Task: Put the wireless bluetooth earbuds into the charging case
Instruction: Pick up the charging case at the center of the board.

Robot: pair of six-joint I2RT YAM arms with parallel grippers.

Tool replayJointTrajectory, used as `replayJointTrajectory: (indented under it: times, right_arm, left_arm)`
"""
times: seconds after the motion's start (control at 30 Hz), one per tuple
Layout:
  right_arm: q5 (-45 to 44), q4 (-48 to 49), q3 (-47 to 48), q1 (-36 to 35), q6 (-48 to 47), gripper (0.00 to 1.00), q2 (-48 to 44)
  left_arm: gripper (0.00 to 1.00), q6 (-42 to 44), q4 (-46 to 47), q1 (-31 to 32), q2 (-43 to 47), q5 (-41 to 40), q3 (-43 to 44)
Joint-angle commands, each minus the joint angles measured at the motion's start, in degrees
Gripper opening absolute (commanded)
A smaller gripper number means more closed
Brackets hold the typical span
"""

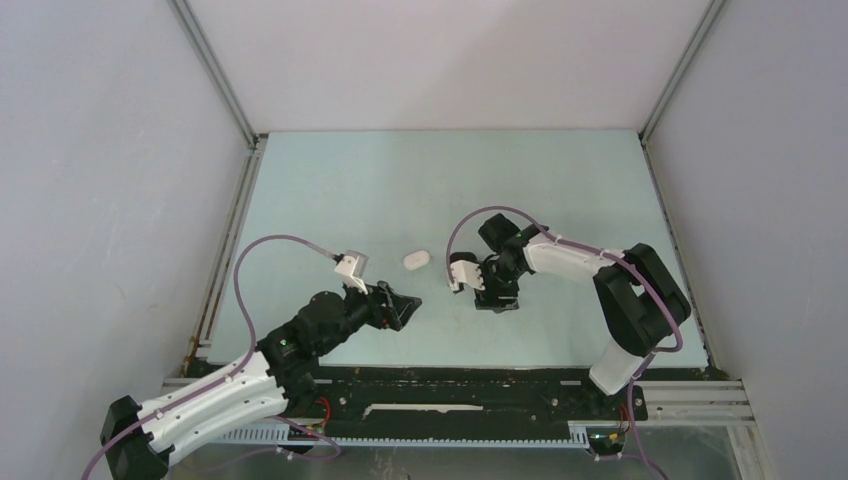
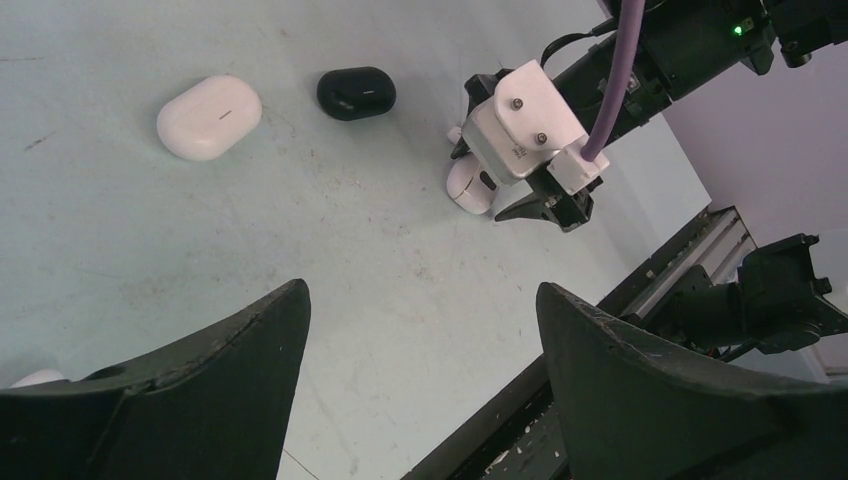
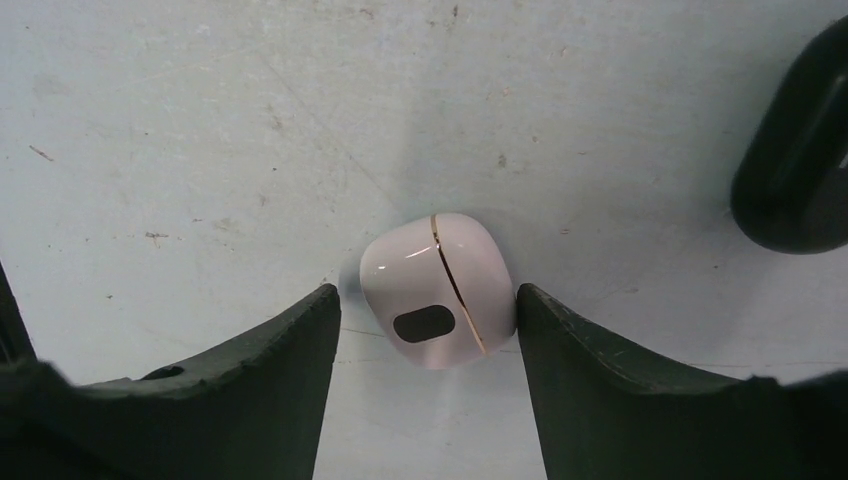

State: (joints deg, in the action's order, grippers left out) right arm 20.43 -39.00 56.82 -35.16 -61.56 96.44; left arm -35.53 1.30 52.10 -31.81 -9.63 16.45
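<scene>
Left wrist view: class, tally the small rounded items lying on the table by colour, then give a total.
White: 2 (white case; white bit, mostly hidden at the frame's edge, kind unclear)
Black: 1 (black case)
Pale pink: 1 (pale pink pod)
Total: 4

White-and-black arms (image 1: 570, 258), purple cables (image 2: 613, 95), black fingers (image 3: 250, 400).

A pale blue-green worktop (image 1: 400, 180) lay lightly scuffed, flecked with small dark marks (image 3: 40, 152). Plain white walls (image 1: 110, 200) enclosed it on three sides, with metal rails (image 1: 220, 75) running up the corners. A black plate (image 1: 520, 385) and a white slotted duct (image 1: 450, 437) ran along the near edge.
</scene>
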Motion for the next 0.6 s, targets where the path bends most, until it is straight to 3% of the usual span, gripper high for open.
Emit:
replayJointTrajectory:
  times: [0.0,0.2,0.43,0.57]
  right_arm:
    - [-0.6,-1.3,0.0,-0.3,-0.7,0.64,1.0]
    - [-3.5,-2.0,0.0,-2.2,5.8,0.44,-3.2]
    - [1.6,-1.8,0.0,-5.5,15.3,0.4,-16.5]
    - [2.1,1.9,-2.1,-6.9,17.7,0.39,-22.2]
  left_arm:
    - [0.89,1.0,2.1,-0.2,0.6,0.6,-0.5]
    - [0.87,-0.1,2.9,-0.2,-1.4,0.4,-0.2]
    - [0.85,-6.1,11.8,-0.2,-8.4,3.3,-2.7]
    - [0.78,-7.5,18.5,-0.2,-16.8,11.0,-1.6]
